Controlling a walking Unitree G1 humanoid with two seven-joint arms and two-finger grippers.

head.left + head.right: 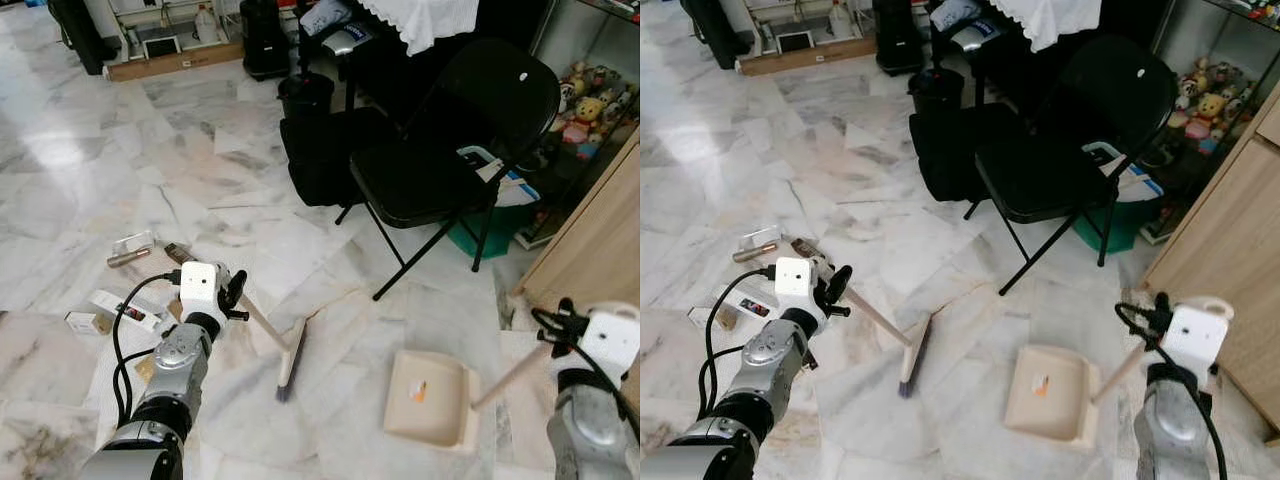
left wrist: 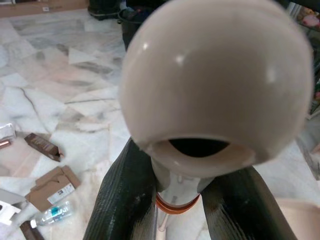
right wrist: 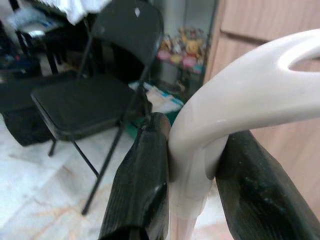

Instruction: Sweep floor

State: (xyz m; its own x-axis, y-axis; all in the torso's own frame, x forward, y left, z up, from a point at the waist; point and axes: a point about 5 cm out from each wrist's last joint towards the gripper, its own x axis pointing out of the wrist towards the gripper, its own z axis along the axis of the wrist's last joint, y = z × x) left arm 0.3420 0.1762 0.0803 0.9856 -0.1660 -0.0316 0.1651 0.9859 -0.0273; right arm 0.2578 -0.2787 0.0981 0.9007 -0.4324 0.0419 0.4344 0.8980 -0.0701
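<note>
Left gripper clasps the glossy round-capped broom; right gripper clasps the smooth cream dustpan. Black folding chair upper right; litter at left on veined marble floor.

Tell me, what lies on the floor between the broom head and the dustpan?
Nothing: the head views show bare marble floor between the broom head and the dustpan.

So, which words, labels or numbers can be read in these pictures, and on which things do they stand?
None can be read.
Small white carton with a dark label on the marble floor: print too small.
Flattened brown cardboard box with a white label: blurred.
Clear plastic bottle beside it: label blurred.
</note>
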